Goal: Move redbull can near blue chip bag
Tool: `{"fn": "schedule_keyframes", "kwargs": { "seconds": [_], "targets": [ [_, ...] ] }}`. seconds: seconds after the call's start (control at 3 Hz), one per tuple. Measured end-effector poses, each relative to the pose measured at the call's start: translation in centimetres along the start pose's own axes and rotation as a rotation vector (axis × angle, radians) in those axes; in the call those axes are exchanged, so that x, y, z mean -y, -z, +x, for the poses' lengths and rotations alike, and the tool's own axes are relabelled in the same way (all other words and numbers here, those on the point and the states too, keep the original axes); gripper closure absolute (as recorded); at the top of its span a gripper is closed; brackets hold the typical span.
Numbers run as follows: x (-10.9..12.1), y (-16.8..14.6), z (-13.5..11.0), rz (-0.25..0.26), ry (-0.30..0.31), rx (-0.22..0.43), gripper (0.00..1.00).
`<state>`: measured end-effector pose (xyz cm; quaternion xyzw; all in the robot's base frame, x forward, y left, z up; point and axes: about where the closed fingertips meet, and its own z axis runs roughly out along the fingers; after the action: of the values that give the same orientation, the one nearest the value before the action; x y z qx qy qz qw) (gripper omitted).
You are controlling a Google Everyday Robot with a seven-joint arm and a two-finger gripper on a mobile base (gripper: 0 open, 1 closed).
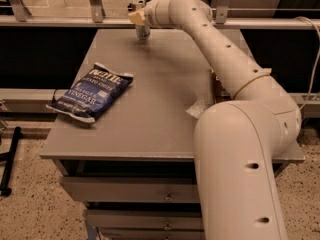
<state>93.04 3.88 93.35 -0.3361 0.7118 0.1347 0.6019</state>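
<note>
The redbull can (142, 32) stands upright at the far edge of the grey table (160, 114), left of its middle. My gripper (138, 19) is closed around the can, at the end of the long white arm (220, 59) that reaches in from the right. The can's middle is hidden by the gripper. The blue chip bag (92, 91), navy with white lettering, lies flat near the table's left edge, well in front of and to the left of the can.
A brownish bag with a crinkly silver edge (202, 105) lies at the table's right side, mostly hidden behind the arm. A metal rail (75, 21) runs behind the table. Drawers (135, 194) are below the tabletop.
</note>
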Motion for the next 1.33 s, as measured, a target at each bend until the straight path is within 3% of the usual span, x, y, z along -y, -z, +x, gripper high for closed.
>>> {"fn": "schedule_keyframes", "kwargs": {
  "seconds": [0.33, 0.67, 1.33],
  "targets": [
    [-2.7, 1.6, -0.9, -0.082, -0.011, 0.030, 1.00],
    [-7.4, 3.1, -1.1, -0.200, -0.030, 0.051, 1.00],
    [-15.2, 6.4, -2.1, -0.378, -0.024, 0.096, 1.00]
  ]
}}
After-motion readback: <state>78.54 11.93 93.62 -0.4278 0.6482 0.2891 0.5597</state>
